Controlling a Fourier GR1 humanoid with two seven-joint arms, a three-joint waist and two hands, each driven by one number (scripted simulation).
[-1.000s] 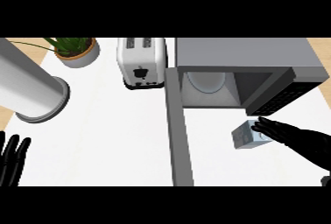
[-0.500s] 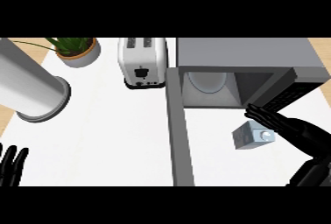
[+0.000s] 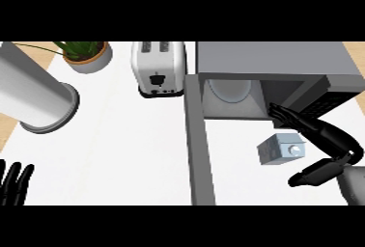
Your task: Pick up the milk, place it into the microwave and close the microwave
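Head view. The right hand (image 3: 308,126), black, with fingers held straight and nothing gripped, is now seen raised above and beyond the small grey milk carton (image 3: 281,149), its fingertips at the mouth of the grey microwave oven (image 3: 274,62); a second earlier it was laid against the carton's side, and half a second earlier it was just past it. The carton has been left on the white counter top (image 3: 128,154), below the hand and in front of the open cavity, in the same place as before. It is judged that contact has been lost without a grasp, so the pick-up is not yet done and a fresh approach is called for. The microwave door (image 3: 200,144) is seen edge-on, swung fully open to the left of the hand. Inside the cavity a white turntable plate (image 3: 231,89) is visible. Far left of the hand stand a white toaster (image 3: 158,67), a potted green plant (image 3: 87,54) and a large white cylinder (image 3: 32,99). The left hand (image 3: 14,183) is shown resting open at the lower left edge, fingers up
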